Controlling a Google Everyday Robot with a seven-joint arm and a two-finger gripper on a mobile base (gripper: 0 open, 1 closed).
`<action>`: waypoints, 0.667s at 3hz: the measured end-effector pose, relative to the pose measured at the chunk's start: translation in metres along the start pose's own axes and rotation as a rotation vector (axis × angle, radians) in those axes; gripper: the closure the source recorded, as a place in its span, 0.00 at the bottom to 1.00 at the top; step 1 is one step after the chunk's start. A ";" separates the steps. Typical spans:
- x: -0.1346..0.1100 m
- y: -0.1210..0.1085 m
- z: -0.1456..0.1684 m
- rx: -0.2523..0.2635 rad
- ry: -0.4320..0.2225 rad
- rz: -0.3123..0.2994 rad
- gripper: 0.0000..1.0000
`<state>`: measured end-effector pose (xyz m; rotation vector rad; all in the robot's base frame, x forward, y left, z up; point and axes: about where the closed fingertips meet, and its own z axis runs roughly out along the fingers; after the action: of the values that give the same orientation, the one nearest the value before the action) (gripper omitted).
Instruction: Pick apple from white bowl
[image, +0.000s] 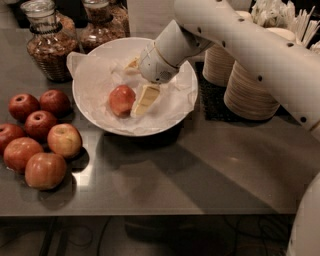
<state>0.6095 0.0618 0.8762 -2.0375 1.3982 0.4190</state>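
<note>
Furthest left of the white bowl (134, 132), I see seven loose apples (39, 124) huddled on the dark table (200, 170), mostly dark red, with one yellow-sided apple (64, 140) nearest the bowl. Behind the bowl and to its left stand two glass jars (47, 45) of brownish contents.

The bowl is lined with crumpled white paper (95, 75), which spills over its left rim. The apple (122, 99), light orange-red, lies on that paper, a little left of the bowl's middle.

The gripper (136, 87) is down inside the bowl, just right of the apple. Its fingers (145, 98) are spread apart. The nearer, cream-coloured one slants down along the apple's right side, and the other shows towards the bowl's far rim. The nearer finger looks to be touching the apple, though from this angle I can't be certain. The apple is not between them.

The white arm (240, 40) crosses above the bowl's right rim and runs off to the right. Right of the bowl stand stacks of beige disposable bowls (250, 95).
</note>
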 end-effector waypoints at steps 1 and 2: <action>0.011 -0.003 0.006 -0.004 0.002 0.010 0.24; 0.019 -0.006 0.012 -0.010 -0.001 0.022 0.43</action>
<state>0.6233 0.0569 0.8577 -2.0311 1.4218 0.4372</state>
